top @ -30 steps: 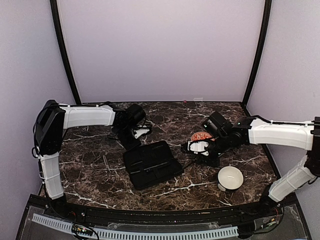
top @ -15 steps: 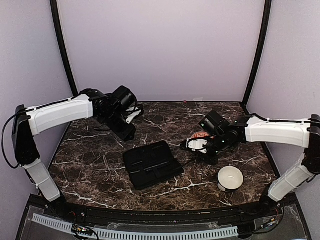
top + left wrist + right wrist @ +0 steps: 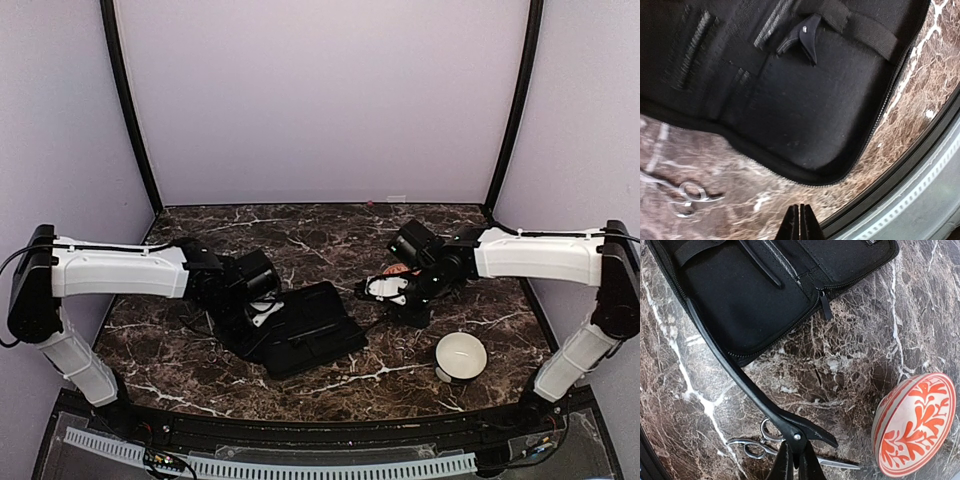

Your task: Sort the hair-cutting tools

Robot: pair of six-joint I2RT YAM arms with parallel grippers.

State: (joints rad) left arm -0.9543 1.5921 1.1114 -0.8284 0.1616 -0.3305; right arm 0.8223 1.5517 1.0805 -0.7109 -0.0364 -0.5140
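Note:
My right gripper (image 3: 796, 454) is shut on the pivot end of a long black hair clip (image 3: 735, 370) and holds it just above the table; the clip's far end reaches the black case (image 3: 755, 285). Silver scissors (image 3: 757, 446) lie on the table under that gripper. In the top view the right gripper (image 3: 395, 312) is right of the case (image 3: 305, 328). My left gripper (image 3: 800, 212) is shut and empty over bare table by the case's near corner (image 3: 790, 110). A second pair of silver scissors (image 3: 687, 192) lies to its left. A black clip (image 3: 802, 37) sits under a strap in the case.
An orange-patterned bowl (image 3: 915, 425) stands close to the right of the right gripper and is partly hidden by the arm in the top view (image 3: 400, 270). A white bowl (image 3: 461, 356) stands front right. The table's front edge (image 3: 900, 165) is near the left gripper.
The left arm swung from the back left, up, then down to the case's left front side. The right gripper shifted slightly left and back with the clip.

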